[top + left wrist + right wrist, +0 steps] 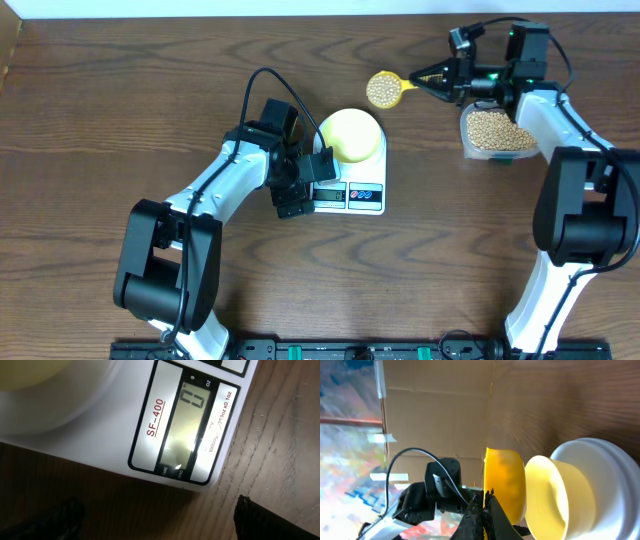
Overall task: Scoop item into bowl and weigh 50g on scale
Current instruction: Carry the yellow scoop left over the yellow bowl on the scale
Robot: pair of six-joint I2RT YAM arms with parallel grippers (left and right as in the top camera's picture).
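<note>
Clamping the yellow scoop (pixel 396 86) by its handle with the right gripper (pixel 432 77), fingers tight together on it, upper centre-right of the overhead frame. Carrying beans (pixel 381 90) in the scoop head; more filling the clear tub (pixel 495 130) at right. Resting the pale-yellow bowl (pixel 350 133) on the white scale (pixel 365 197), mid-frame. Holding the left gripper (pixel 297 190) with fingers spread wide apart, just beside the scale's left front edge. Showing 0 on the display (pixel 192 430).
</note>
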